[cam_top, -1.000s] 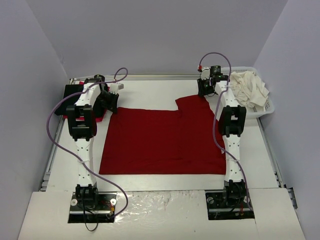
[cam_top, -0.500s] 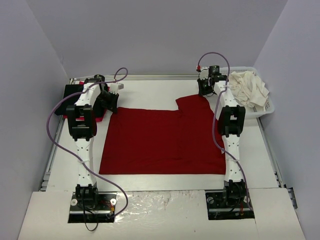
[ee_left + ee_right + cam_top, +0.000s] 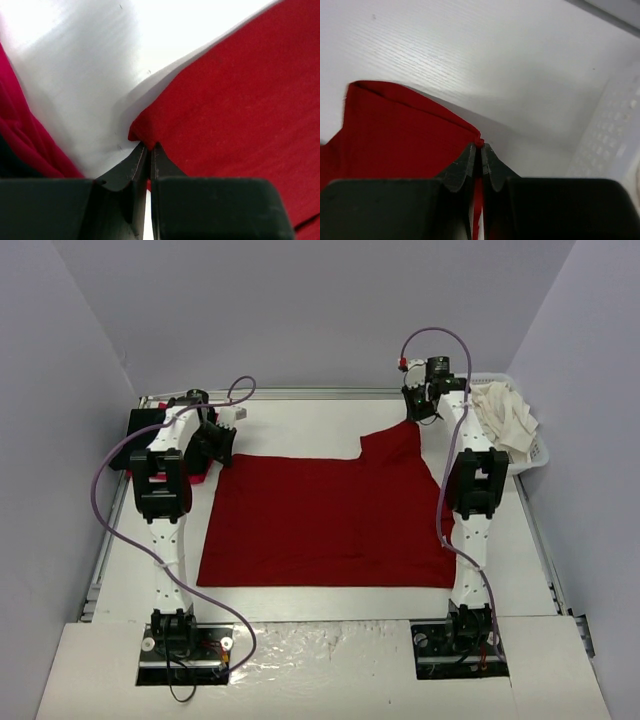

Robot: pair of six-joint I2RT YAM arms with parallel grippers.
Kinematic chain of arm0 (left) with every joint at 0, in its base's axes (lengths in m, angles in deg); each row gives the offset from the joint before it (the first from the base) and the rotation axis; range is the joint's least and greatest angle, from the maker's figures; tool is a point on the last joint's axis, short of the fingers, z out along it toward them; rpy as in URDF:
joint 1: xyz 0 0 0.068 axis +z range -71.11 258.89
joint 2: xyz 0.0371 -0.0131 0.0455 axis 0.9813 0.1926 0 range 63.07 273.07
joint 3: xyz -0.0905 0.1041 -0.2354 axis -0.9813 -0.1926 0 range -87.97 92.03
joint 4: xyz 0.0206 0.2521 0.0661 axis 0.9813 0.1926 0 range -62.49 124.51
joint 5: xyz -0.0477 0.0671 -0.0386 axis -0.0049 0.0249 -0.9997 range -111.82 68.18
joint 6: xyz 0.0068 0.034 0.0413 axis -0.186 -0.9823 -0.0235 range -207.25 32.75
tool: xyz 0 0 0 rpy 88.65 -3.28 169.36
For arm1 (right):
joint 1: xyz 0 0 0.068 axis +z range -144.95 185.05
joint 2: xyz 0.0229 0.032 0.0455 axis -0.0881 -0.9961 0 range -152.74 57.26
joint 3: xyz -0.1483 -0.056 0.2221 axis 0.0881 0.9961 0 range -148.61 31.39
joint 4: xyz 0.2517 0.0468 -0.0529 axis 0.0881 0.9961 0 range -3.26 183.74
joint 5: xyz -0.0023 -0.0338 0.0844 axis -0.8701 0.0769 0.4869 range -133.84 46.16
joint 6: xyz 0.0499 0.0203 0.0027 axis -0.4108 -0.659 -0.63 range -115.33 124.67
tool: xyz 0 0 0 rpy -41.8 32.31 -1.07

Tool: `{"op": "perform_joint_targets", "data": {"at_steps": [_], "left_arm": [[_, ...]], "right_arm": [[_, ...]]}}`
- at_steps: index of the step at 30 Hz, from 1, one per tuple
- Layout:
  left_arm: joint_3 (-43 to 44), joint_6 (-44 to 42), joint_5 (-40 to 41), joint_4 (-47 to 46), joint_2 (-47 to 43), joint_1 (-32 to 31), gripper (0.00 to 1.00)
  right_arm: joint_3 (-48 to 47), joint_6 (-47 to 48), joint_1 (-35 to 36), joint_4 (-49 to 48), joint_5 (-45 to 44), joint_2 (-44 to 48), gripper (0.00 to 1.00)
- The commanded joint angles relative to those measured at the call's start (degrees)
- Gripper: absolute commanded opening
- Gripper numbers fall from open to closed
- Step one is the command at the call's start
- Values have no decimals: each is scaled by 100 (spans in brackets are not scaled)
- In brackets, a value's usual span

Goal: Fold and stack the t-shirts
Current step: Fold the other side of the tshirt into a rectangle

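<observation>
A dark red t-shirt (image 3: 320, 520) lies spread flat over the middle of the table. My left gripper (image 3: 222, 450) is shut on its far left corner (image 3: 142, 135), low at the table. My right gripper (image 3: 418, 412) is shut on the far right corner (image 3: 479, 141) and holds it lifted, so the cloth rises in a peak there. A black and a bright red t-shirt (image 3: 140, 435) lie piled at the far left behind my left arm. Cream-white t-shirts (image 3: 503, 418) fill the basket at the far right.
The white lattice basket (image 3: 535, 455) stands at the table's far right corner, close to my right gripper; its wall (image 3: 615, 140) shows in the right wrist view.
My right gripper closed on the shirt's far right corner and lifted it up and slightly right. The left arm stayed where it was, still shut on its corner.
</observation>
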Motion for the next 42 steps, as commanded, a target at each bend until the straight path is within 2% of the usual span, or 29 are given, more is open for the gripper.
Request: {"op": "perform_joint_targets", "data": {"at_steps": [1,9,27,42], "left_arm": [[-197,-268,77,39,-824,31,2],[-874,-357,-143,22,-1605,39,2],[-3123,-770,-538,-356,-3170,57,2],[-4073,-1235,-627,-321,-3997,118,2]], "right_arm": [[364,189,-6,75,23,975,0],[1199,189,2,127,164,1775,0],[3335,260,11,505,542,3893,0],[4654,400,81,1015,656,5142,0]]}}
